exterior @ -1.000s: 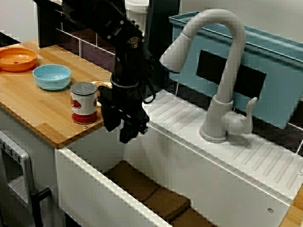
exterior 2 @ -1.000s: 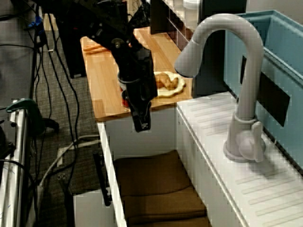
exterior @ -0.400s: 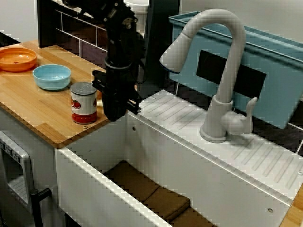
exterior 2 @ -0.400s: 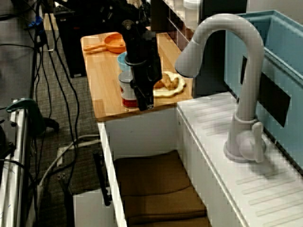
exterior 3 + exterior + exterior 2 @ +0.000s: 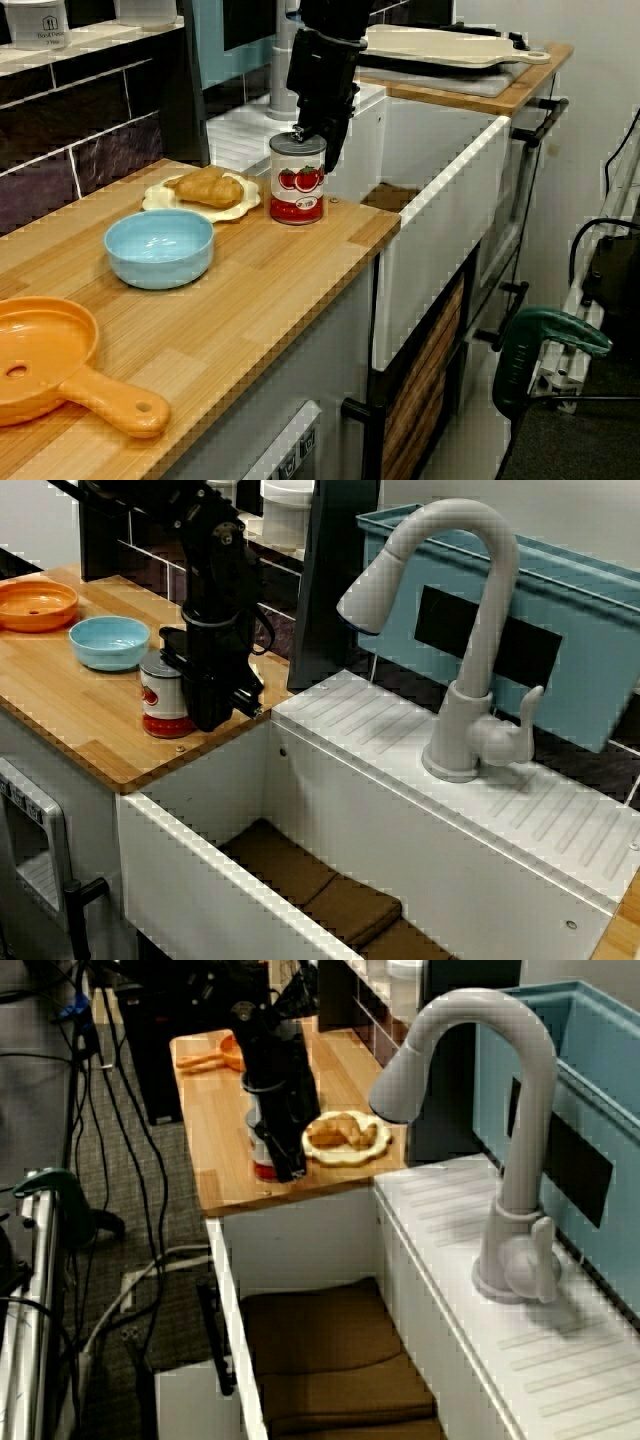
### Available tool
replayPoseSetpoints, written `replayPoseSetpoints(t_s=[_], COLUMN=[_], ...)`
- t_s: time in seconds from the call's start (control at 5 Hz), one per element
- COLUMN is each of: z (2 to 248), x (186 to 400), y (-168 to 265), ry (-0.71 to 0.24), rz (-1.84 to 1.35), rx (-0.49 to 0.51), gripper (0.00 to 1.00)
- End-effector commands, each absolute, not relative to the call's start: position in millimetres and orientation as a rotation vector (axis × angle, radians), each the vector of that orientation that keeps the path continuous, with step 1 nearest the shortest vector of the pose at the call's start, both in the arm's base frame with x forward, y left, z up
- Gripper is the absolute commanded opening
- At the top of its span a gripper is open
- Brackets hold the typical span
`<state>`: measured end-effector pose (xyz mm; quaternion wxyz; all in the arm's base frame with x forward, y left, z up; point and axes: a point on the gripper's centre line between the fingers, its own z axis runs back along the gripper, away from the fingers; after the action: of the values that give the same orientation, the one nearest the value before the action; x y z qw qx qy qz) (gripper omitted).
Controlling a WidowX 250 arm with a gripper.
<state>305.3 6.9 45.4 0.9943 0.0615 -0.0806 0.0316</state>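
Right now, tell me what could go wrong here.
The gripper hangs at the top rim of the tomato can; a sideways nudge could tip it. The can stands near the counter edge beside the sink, so it might fall in. The pastry plate sits close; a shoved can could strike it.

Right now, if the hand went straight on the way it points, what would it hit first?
Likely the wooden counter, close beside the tomato can; the hand points down next to it, though depth is unclear.

The gripper [image 5: 320, 140] has swung away from above the sink [image 5: 200, 880] and back over the counter [image 5: 260, 280]. It now hangs just beside the can [image 5: 298, 182], at its top.
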Motion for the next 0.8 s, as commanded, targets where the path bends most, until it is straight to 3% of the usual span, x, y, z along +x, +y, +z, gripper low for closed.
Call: replayPoseSetpoints(t_s=[0.0,0.6], z=[69.4,86.6], x=[299.4,300.0], y=[50.6,91.8], ry=[-0.141,-0.081], rz=[0.115,0.093], rx=[0.118,0.143], gripper=[0.00,0.00])
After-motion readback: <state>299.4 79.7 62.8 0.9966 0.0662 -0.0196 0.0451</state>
